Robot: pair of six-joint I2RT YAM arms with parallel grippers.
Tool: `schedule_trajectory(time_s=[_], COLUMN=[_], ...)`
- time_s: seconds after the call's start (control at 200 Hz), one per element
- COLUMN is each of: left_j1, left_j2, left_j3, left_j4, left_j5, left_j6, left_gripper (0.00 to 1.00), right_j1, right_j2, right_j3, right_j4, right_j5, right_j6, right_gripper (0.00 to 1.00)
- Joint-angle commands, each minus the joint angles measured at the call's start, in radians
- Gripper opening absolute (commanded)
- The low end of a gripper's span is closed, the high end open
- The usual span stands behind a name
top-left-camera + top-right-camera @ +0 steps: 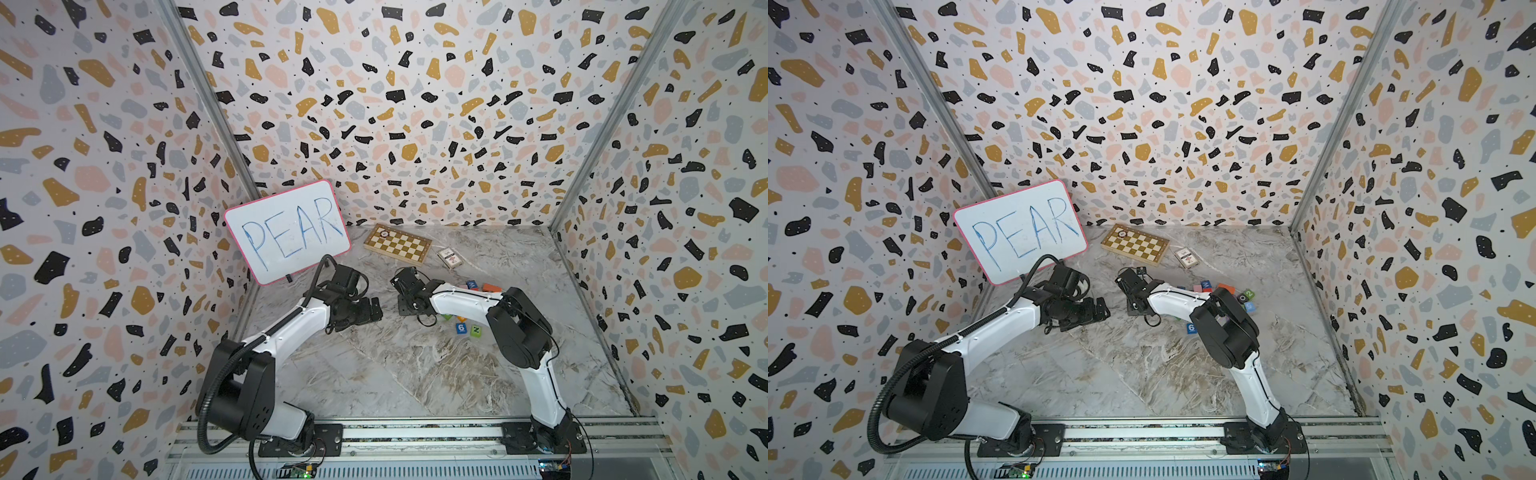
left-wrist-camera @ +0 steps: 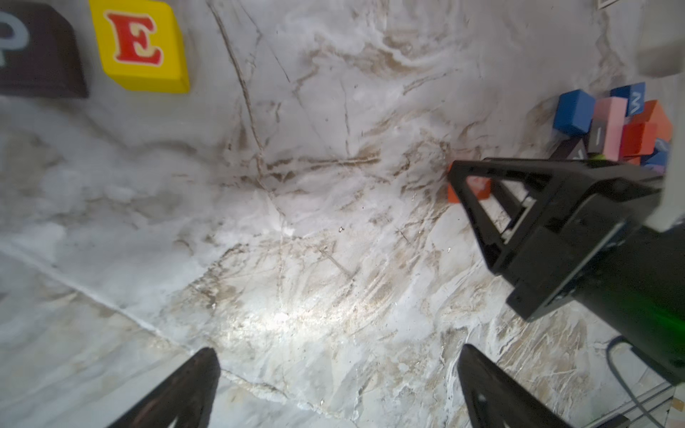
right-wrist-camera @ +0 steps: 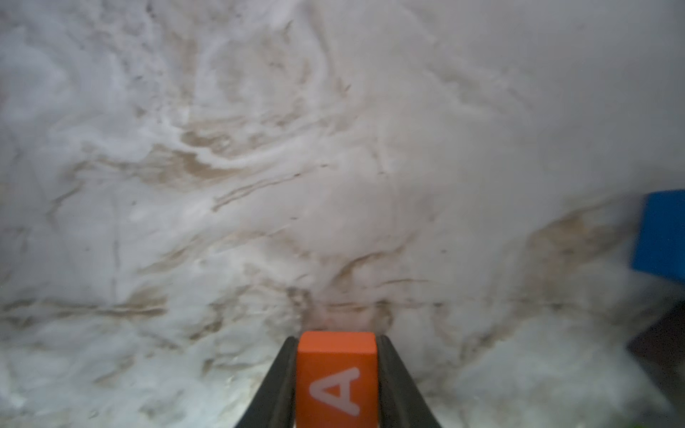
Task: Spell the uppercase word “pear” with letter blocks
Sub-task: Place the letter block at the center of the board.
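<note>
right jaws clamp the orange a block (image 3: 336, 378) between them; left jaws gape apart, the p block (image 2: 37, 55) and e block (image 2: 139, 44) side by side, well clear of them.

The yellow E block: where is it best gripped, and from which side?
Probably from above, on the two side faces not facing the dark P block. The yellow E block lies flat, E up, with the P block close beside it.

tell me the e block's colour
E block: yellow, red letter; best in left wrist view.
</note>
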Motion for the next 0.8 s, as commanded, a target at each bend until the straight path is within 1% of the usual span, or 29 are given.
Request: schedule_trajectory(time_s=[0.0,0.486,0.681,0.796], left_j1=[0.005,0.015,0.014,0.014], left_j2=[-0.017,-0.038,-0.032,-0.033], left_j3=[-0.023,-0.026,-0.025,-0.023], left_j4=[0.013,0.013,0.01,0.009], left_j5=[0.017,0.025,0.034,0.034], left_j6=[0.013,0.017,0.017,0.011], left_gripper=[0.99,0.99,0.99,0.99], right_j1=[0.011,0.053,0.097,0.1], right_j2=[0.016,0.009,-0.017,-0.019], right_j3=[0.041,0.024,0.031,0.038], right_j4=[-0.062,-0.092,-0.112,-0.106], right_j5=[0.005,-0.065,-0.068,-0.092], right_j6=[0.03,0.044,0.029,0.023], right_gripper=[0.32,0.47,0.47,0.47])
